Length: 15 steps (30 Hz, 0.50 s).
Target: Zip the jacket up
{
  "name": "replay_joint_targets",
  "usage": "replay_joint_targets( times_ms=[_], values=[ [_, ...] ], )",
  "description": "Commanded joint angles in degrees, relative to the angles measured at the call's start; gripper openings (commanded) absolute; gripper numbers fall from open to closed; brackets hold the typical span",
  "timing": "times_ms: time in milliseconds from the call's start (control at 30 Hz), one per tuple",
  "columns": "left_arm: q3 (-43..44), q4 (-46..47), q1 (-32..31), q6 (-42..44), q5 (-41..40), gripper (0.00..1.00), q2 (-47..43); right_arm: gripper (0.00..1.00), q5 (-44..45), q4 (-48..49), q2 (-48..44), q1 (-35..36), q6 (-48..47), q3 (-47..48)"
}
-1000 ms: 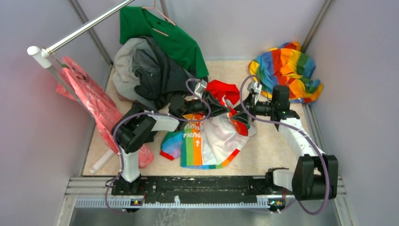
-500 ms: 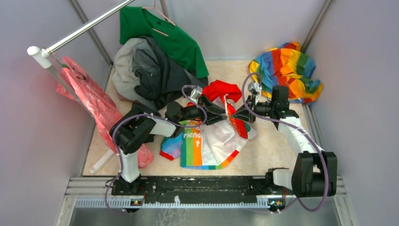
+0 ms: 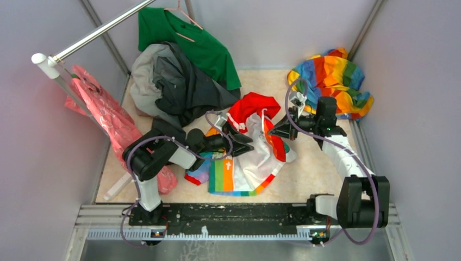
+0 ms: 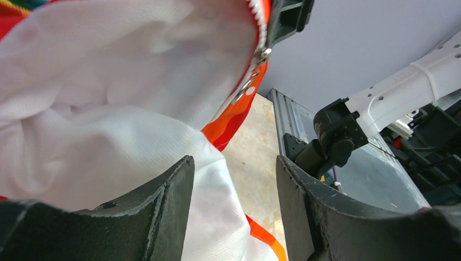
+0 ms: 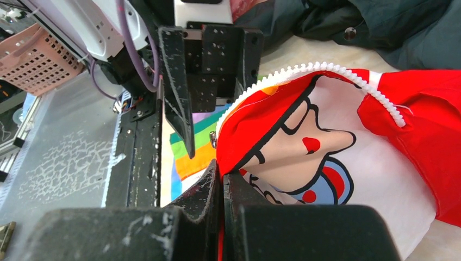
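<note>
your right gripper [image 5: 221, 175] has its fingers closed on the zipper edge [image 5: 304, 69] of the jacket [image 3: 254, 159]; your left gripper [image 4: 235, 168] holds its fingers apart, with white cloth just beyond them. the jacket lies crumpled on the table [image 3: 312, 168] between both arms, its red hood [image 3: 253, 104] toward the far side.

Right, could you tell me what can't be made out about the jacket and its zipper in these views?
- Top view: the left gripper covers most of the lettering on the jacket; it is unreadable.
- Right wrist view: the right gripper, shut, hides how much jacket edge it pinches.
- Left wrist view: the zipper runs off the top edge; white folds hide its lower end.
</note>
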Motion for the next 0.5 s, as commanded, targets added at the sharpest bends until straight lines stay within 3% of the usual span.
replay_joint_targets(
  times_ms=[0, 467],
  values=[
    [2.6, 13.7, -0.6, -4.0, 0.1, 0.62, 3.6, 0.00, -3.0, 3.0, -1.1, -0.3, 0.7, 0.9],
    [10.1, 10.6, -1.9, -7.0, 3.2, 0.42, 6.1, 0.00, -2.2, 2.8, -0.3, -0.3, 0.6, 0.7]
  ],
)
